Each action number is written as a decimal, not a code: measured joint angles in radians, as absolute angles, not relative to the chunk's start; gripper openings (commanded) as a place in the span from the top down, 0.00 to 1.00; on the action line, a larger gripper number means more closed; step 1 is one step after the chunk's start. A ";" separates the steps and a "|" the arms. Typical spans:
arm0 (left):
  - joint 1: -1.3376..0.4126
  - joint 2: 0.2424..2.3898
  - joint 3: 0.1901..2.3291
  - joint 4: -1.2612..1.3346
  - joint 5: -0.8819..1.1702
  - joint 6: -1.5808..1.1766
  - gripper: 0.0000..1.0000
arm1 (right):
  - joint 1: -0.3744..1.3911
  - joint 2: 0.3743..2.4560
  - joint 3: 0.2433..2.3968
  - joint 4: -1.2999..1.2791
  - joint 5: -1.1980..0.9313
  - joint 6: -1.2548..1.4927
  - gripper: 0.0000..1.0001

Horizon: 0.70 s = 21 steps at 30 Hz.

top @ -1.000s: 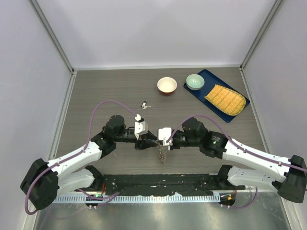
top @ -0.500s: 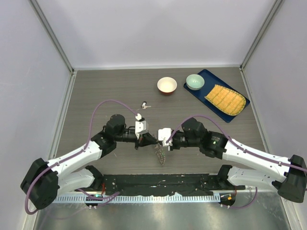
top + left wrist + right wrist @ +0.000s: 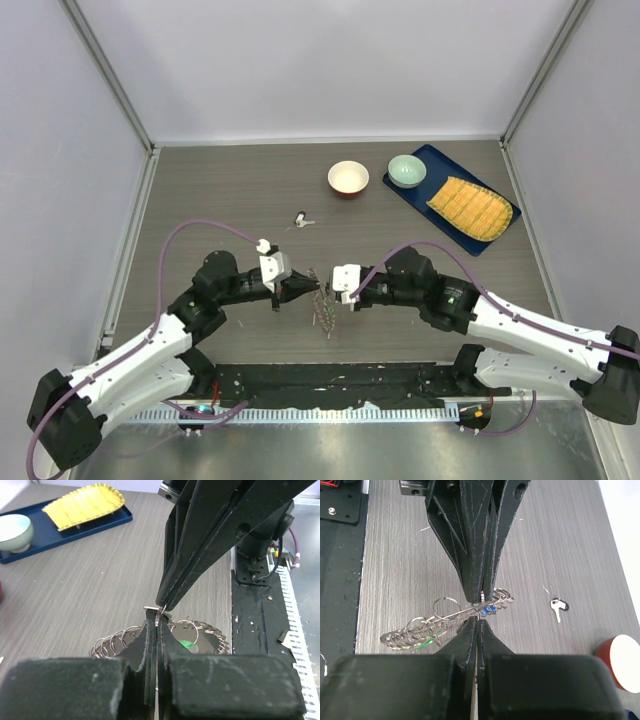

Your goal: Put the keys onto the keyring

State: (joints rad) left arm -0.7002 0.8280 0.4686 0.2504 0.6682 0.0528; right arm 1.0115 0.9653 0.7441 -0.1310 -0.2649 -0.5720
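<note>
The keyring (image 3: 322, 305), a metal ring fringed with many small silver rings, hangs between my two grippers at the table's near middle. My left gripper (image 3: 303, 287) and right gripper (image 3: 337, 287) meet tip to tip, each shut on a thin wire of it. In the right wrist view the keyring (image 3: 445, 620) shows a blue cap (image 3: 486, 611) and a green cap (image 3: 422, 642), with my right gripper (image 3: 479, 621) below the left fingers (image 3: 470, 555). The left wrist view shows my left gripper (image 3: 157, 622) and the keyring (image 3: 200, 630). One loose black-headed key (image 3: 301, 218) lies farther back, also in the right wrist view (image 3: 556, 605).
A red bowl with white inside (image 3: 348, 178) and a pale green bowl (image 3: 406, 170) stand at the back. A blue tray (image 3: 432, 215) holds a yellow ridged dish (image 3: 470, 207). The black base plate (image 3: 340, 385) runs along the near edge.
My left arm has drawn back to the left and its wrist sits higher. The keyring has shifted a little left and up between the grippers. My left gripper has closed; the right stays shut.
</note>
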 measured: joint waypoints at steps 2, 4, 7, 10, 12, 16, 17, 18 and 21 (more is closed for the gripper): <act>-0.700 0.802 0.465 0.250 0.649 0.046 1.00 | 1.012 0.966 0.744 -0.114 -0.265 -0.574 0.99; -0.701 0.783 0.462 0.251 0.632 0.033 1.00 | 1.012 0.966 0.744 -0.102 -0.265 -0.574 0.99; -0.701 0.768 0.447 0.282 0.615 0.003 1.00 | 1.012 0.967 0.744 -0.090 -0.267 -0.574 0.99; -0.701 0.767 0.418 0.340 0.599 -0.042 1.00 | 1.011 0.971 0.744 -0.088 -0.268 -0.572 0.99; -0.701 0.768 0.394 0.385 0.583 -0.071 1.00 | 1.010 0.976 0.744 -0.085 -0.272 -0.570 0.99; -0.701 0.784 0.352 0.491 0.548 -0.130 1.00 | 1.006 0.987 0.743 -0.074 -0.276 -0.566 0.99; -0.701 0.791 0.344 0.514 0.541 -0.144 1.00 | 1.005 0.993 0.742 -0.069 -0.276 -0.563 0.99; -0.701 0.799 0.337 0.540 0.535 -0.156 1.00 | 1.005 1.000 0.742 -0.065 -0.277 -0.560 0.99; -0.700 0.826 0.327 0.597 0.526 -0.189 1.00 | 1.003 1.023 0.740 -0.046 -0.279 -0.544 0.99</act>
